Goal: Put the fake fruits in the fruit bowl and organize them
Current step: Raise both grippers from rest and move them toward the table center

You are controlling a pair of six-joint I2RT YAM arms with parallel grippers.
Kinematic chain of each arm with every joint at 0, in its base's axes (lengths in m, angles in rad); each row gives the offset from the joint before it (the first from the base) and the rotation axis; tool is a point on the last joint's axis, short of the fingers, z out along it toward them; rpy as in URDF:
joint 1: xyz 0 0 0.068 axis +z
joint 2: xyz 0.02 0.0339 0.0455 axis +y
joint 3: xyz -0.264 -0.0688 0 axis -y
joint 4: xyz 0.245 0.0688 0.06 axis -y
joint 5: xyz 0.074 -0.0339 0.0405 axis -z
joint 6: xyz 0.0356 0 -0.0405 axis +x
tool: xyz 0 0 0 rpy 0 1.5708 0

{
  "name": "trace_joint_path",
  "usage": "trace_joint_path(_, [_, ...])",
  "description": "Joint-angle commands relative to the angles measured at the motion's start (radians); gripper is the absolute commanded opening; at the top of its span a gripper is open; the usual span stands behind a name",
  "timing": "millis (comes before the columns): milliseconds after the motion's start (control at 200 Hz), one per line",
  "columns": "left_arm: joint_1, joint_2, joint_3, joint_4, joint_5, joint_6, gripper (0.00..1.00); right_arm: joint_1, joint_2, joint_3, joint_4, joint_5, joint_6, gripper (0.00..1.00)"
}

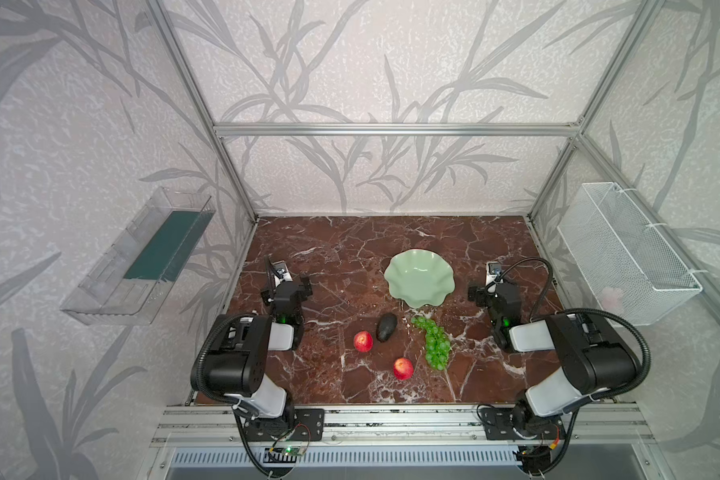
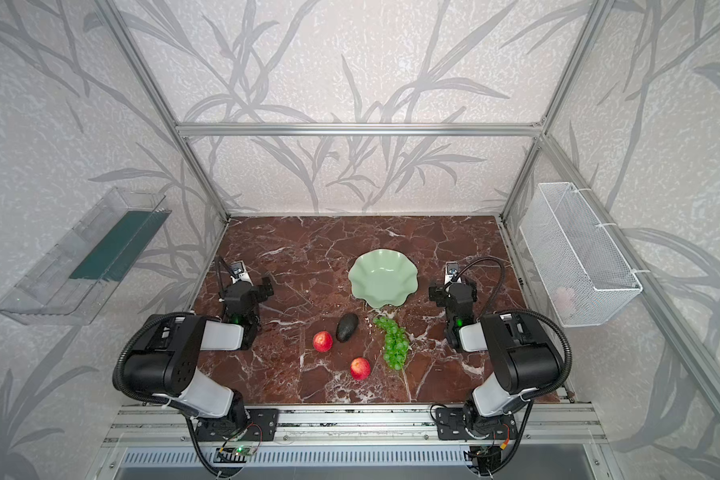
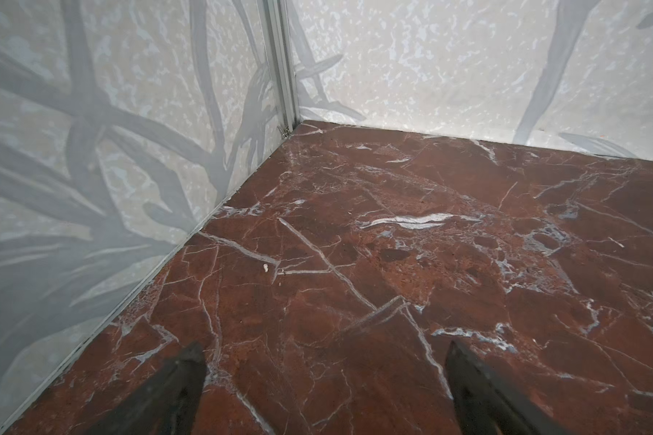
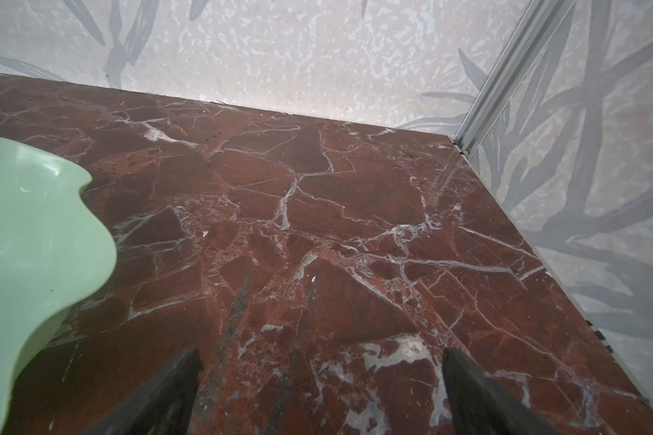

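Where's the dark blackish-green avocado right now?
In both top views the dark avocado lies on the marble table near the middle, just in front of the pale green scalloped bowl, between a red-yellow round fruit and the green grape bunch.

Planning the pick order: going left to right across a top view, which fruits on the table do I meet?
In a top view: farther red-yellow fruit → avocado → nearer red-yellow fruit → grapes.
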Motion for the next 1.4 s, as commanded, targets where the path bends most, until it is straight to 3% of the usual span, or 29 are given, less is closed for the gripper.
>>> trace_joint_path(0, [0.003, 0.006, -0.001, 0.016, 0.002, 0.01, 0.99, -0.002, -0.004, 0.011, 0.014, 0.003, 0.012, 0.99])
trace_joint_path(1125, [0.001, -0.009, -0.008, 0.023, 0.007, 0.014, 0.97, -0.003, -0.006, 0.01, 0.017, 0.006, 0.012, 0.99])
trace_joint_path(1200, [-0.001, -0.095, 0.017, -0.096, 0.003, 0.015, 0.97, 0.004, -0.095, 0.047, -0.12, 0.03, 0.013, 0.99])
trace_joint_path(1270, [-0.001, -0.207, 0.09, -0.324, -0.053, -0.009, 0.97, 0.012, -0.207, 0.158, -0.417, 0.094, 0.028, 0.99])
trace_joint_path(1320, [0.0, -0.295, 0.155, -0.502, -0.074, -0.082, 0.99, 0.011, -0.27, 0.251, -0.581, 0.143, 0.134, 0.99])
trace_joint_path(1395, [0.0, -0.433, 0.24, -0.725, -0.039, -0.235, 0.99, 0.009, -0.324, 0.355, -0.725, 0.082, 0.298, 0.99])
